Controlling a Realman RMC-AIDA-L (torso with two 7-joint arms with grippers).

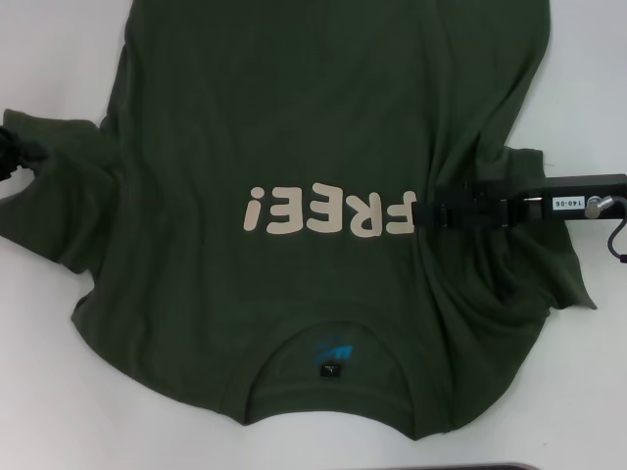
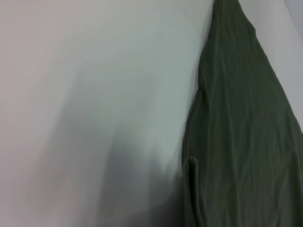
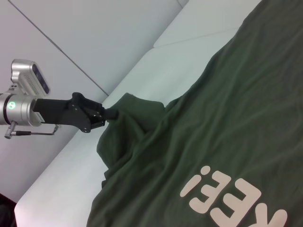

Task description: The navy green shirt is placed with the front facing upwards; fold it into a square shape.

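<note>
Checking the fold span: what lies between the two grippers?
In the head view, only the navy green shirt with its "FREE!" lettering lies between left gripper and right gripper.

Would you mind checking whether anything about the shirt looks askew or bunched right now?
Yes: the navy green shirt lies front up, but its fabric is creased and pulled inward beside the right gripper, next to the lettering. The left gripper is at the opposite sleeve.
</note>
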